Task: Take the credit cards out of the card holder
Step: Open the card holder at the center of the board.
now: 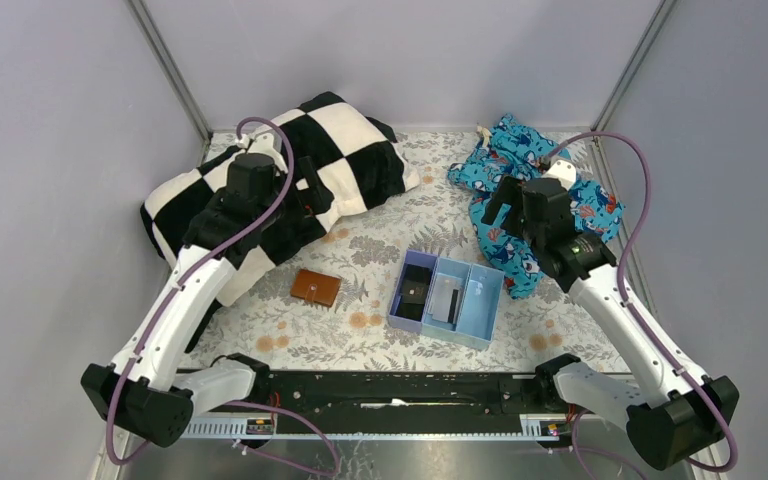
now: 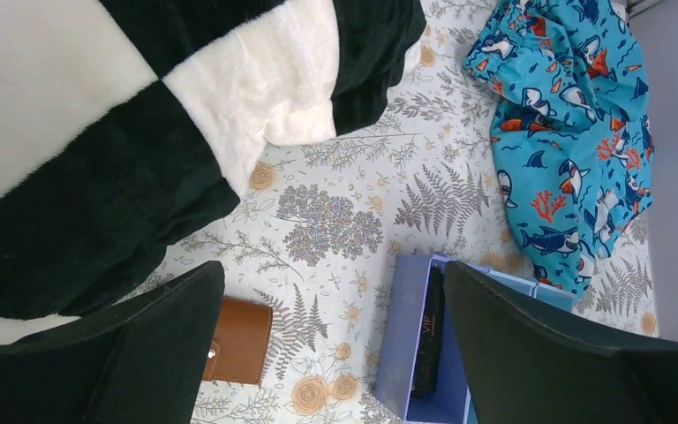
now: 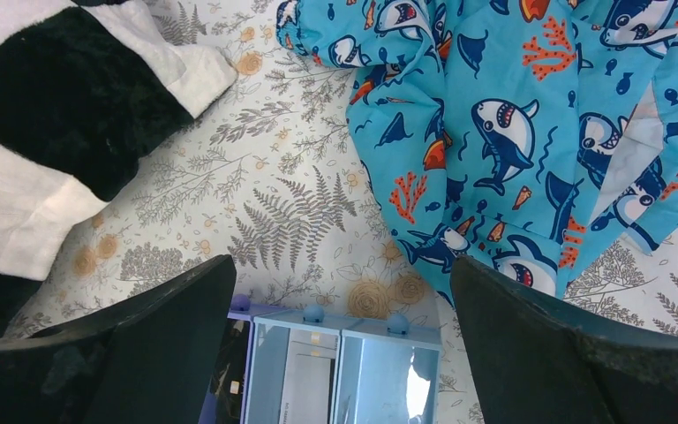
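The card holder [image 1: 316,288], a small brown leather wallet with a snap, lies closed on the flowered tablecloth, left of the blue tray. In the left wrist view the card holder [image 2: 240,340] is partly behind my left finger. The credit cards are hidden. My left gripper [image 1: 300,195] hovers open and empty over the checkered blanket, back and left of the holder; its own view shows the gripper [image 2: 334,274] wide apart. My right gripper [image 1: 505,205] hangs open and empty behind the tray, beside the shark cloth, its jaws [image 3: 342,261] spread wide.
A light blue three-compartment tray [image 1: 487,320] sits right of the holder, with a black item [image 2: 428,331] marked VIP in its left slot and a grey flat piece [image 3: 313,380] in the middle. A black-and-white checkered blanket [image 1: 340,150] lies back left, a blue shark cloth [image 1: 500,165] back right.
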You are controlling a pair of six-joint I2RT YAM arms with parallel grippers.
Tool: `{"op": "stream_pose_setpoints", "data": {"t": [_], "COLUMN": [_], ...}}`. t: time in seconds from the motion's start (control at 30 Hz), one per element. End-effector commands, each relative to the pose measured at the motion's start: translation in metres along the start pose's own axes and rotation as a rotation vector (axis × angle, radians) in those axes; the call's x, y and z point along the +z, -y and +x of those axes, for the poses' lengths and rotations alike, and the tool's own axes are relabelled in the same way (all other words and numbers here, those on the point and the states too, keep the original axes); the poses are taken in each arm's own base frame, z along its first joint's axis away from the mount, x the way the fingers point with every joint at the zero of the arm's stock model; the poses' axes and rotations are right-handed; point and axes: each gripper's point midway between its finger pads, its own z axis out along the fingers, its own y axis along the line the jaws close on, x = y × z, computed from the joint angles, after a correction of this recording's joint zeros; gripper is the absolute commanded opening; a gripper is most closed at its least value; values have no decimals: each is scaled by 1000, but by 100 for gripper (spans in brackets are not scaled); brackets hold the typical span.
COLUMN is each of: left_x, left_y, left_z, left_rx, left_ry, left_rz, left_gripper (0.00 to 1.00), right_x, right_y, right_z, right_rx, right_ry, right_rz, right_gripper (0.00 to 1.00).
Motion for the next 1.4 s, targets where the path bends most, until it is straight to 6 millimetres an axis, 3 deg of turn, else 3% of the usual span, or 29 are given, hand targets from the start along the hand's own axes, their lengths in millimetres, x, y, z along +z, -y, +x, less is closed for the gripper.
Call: {"op": "stream_pose_setpoints", "data": {"t": [0.0, 0.27, 0.57, 0.67, 0.83, 1.03, 1.13, 1.37], "left_x": [-19, -19, -9, 5, 27, 46, 49, 53], "left_y": [3, -7, -33, -28, -37, -65, -78, -103], "left_z": [-27, -22, -5, 27, 98, 167, 182, 188], "left_rx": [4, -10, -113, -49, -28, -65, -108, -169], "left_ry": [127, 133, 141, -3, -131, -242, -240, -200], "left_rz": [11, -25, -135, -102, -286, -501, -591, -726], "left_gripper": [99, 99, 99, 99, 98, 88, 84, 69], "right_x": [-9, -9, -4, -1, 6, 11, 13, 17], "right_y": [-2, -5, -8, -14, -18, -32, -35, -45], "right_z": [-9, -5, 3, 9, 21, 27, 29, 36], "right_rx": [30, 36, 34, 39, 50, 54, 50, 57], "right_ry": [39, 26, 6, -22, -60, -104, -121, -167], "right_rz": [-24, -44, -65, -88, -109, -160, -169, -206], "right_gripper": [100, 100, 100, 100, 100, 100, 100, 100]}}
